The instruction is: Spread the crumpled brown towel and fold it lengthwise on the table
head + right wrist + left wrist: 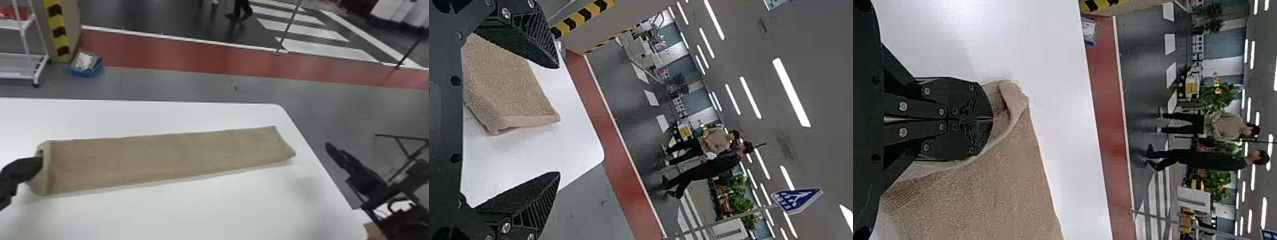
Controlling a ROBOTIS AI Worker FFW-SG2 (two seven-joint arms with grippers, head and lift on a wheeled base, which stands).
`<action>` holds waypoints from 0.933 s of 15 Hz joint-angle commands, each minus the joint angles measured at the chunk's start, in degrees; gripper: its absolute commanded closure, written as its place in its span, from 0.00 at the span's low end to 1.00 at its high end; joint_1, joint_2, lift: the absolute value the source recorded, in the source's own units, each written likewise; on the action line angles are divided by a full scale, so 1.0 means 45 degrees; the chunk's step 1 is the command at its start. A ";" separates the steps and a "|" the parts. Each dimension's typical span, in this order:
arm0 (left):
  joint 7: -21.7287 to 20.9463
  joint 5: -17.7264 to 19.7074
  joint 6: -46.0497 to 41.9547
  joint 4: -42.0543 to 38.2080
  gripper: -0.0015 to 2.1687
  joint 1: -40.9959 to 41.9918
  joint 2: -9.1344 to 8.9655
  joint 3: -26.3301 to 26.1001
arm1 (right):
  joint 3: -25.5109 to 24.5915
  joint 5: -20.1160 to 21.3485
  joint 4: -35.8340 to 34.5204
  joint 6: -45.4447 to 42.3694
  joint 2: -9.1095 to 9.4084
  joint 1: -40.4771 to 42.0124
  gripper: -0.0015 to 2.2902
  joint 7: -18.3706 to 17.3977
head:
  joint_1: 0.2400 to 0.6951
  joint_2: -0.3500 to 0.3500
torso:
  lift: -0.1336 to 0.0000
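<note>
On the far left, a white rack [23,38] stands on the floor, with a yellow-and-black striped post [58,32] just beside it and a blue bin [86,72] near the post's foot. Nearer the robot, the left gripper [40,160] is at the left end of the brown towel [166,159], its jaws pressed together and pinching the cloth, which curls up around the tips. From there the towel runs rightward across the white worktop [223,210] as a long, narrow strip, spread mostly flat and slightly slanted, its right end farther from the robot than its left. That right end lies near the worktop's right edge. Behind the worktop, a red band [178,54] crosses the grey floor. Farthest right, the right gripper [334,152] is beyond that same edge, apart from the towel, with its jaws spread wide.
</note>
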 commanded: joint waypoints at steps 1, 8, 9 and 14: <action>-0.0076 -0.0057 0.0568 -0.0381 0.65 0.0266 0.0030 0.0008 | 0.0063 0.0001 -0.0001 0.0001 0.0022 0.0018 0.06 -0.0003 | 1.00 0.03 | 0.07; 0.2834 -0.0877 -0.0643 0.0479 0.65 -0.0750 -0.0614 -0.2316 | -0.0562 -0.0448 -0.0489 0.0274 0.0061 0.0565 0.06 0.0055 | 1.00 0.00 | 0.07; 0.3225 -0.1151 -0.0721 0.0615 0.65 -0.0906 -0.0692 -0.2570 | -0.0737 -0.0506 -0.0489 0.0313 0.0042 0.0585 0.06 0.0133 | 1.00 0.00 | 0.07; 0.4436 -0.2244 -0.1073 0.1104 0.65 -0.1141 -0.0985 -0.3058 | -0.1167 -0.0624 -0.0372 0.0469 0.0003 0.0624 0.06 0.0387 | 1.00 0.00 | 0.07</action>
